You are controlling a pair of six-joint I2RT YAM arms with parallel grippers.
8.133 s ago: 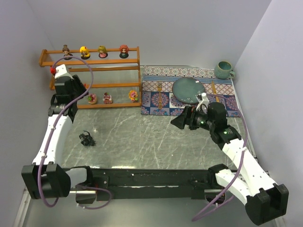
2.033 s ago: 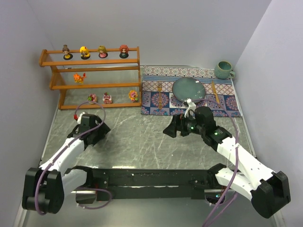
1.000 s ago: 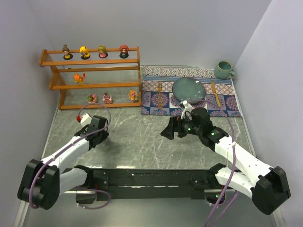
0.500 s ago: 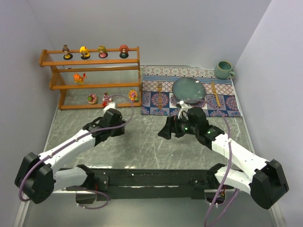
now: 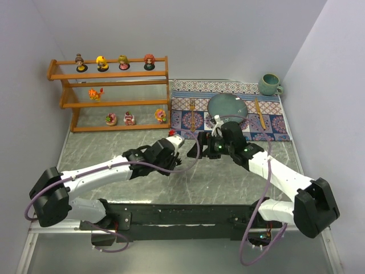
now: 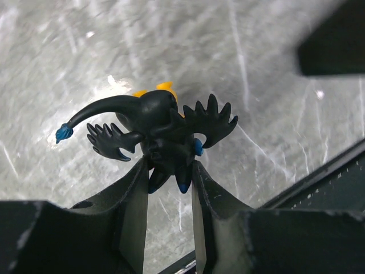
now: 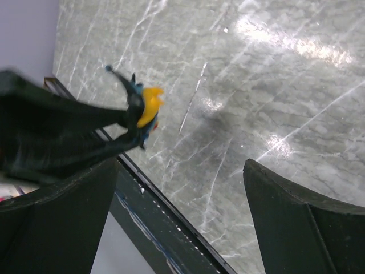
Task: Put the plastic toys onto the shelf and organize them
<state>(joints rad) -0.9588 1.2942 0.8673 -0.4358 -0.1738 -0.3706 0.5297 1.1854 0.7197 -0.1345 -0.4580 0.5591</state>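
dark creature (image 6: 159,123) held out toward the right gripper (image 7: 179,171)
left gripper (image 6: 168,171) clamped on its head end; right gripper's jaws gape just beside it; shelf (image 5: 120,128) well apart, far-left.

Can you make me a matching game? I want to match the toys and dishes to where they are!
Things:
1. dark winged toy
2. orange toy
3. teal mug
4. blue plate

Places:
A. on the placemat
B. pinched in the left hand
C. on the middle tier of the shelf
D. in the far right corner

Pairs: 1-B, 2-C, 3-D, 4-A
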